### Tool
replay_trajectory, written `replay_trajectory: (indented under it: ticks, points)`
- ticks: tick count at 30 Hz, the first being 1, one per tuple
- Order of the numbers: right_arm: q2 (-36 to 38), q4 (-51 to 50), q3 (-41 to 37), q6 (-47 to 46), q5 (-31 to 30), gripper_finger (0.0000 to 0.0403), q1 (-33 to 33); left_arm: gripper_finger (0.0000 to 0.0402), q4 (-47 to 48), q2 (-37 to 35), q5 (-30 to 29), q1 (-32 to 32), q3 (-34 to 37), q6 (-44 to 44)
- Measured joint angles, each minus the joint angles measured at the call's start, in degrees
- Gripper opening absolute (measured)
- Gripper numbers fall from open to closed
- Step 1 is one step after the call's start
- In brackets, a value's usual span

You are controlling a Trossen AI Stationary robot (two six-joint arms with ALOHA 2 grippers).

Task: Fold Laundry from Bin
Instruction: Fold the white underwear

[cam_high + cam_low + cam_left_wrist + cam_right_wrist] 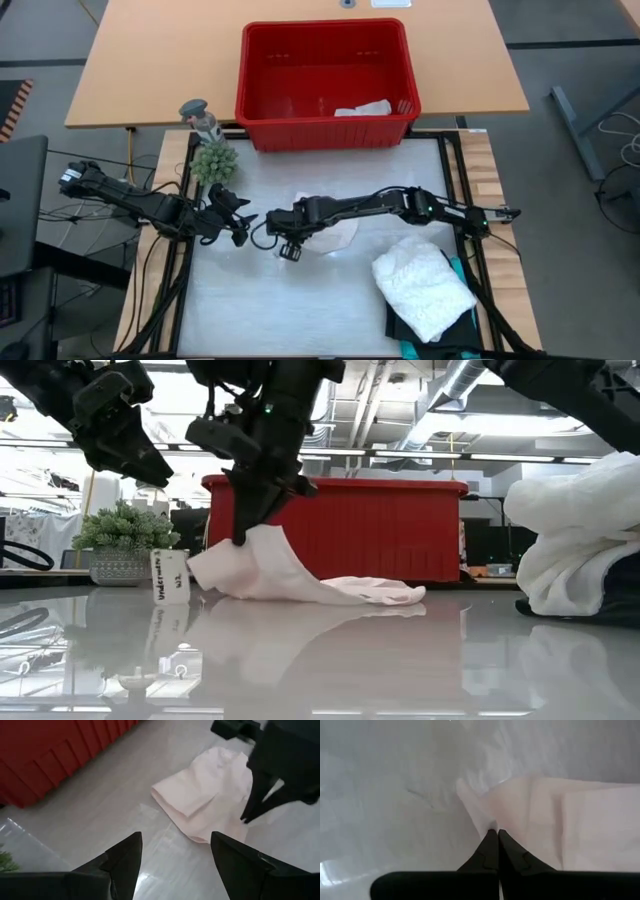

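right gripper [496, 834] is pressed together on the edge of a small pale cloth [560, 820], one corner pinched and lifted off the white table [260, 300] while the rest trails flat, as seen in the low view [300, 575]. it sits mid-table in the high view [288, 247], just in front of the red bin [325, 75].

left gripper [172, 855] is spread, holding nothing, hovering just beside that cloth on the plant side [235, 222].

step judged: fold of the small cloth under way, the pinched edge likely to be carried over the flat part. next move calls for the edge to be drawn across and laid down square, with the free end kept from dragging; the left gripper is placed well to pin or take the other corner.

other laundry: a white lacy top [422, 285] is heaped on the table's right front, over dark and teal pieces [462, 275] only partly visible at the edge. one more white piece [365, 108] is left in the bin.

around: a small potted plant [213, 162] and a labelled card [168, 575] stand near the left gripper, close enough to be clipped by a wide swing. the two arms are near each other over the cloth, so crowding is the main risk.
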State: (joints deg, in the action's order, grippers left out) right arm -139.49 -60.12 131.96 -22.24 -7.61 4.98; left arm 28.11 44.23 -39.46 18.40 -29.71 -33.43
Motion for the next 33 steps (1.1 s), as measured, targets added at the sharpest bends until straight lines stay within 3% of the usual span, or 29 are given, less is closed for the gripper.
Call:
replay_trajectory:
  ticks: [23, 33]
  points:
    - [2.3, -2.7, 0.1, -1.3, -1.4, 0.0019, -6.9, 0.0226, 3.0, 0.0, 0.0, 0.0, 0.0, -0.7]
    - [2.3, -3.7, 0.1, -0.8, 1.2, 0.0020, -11.2, 0.0226, 3.1, 0.0, 0.0, 0.0, 0.0, -0.6]
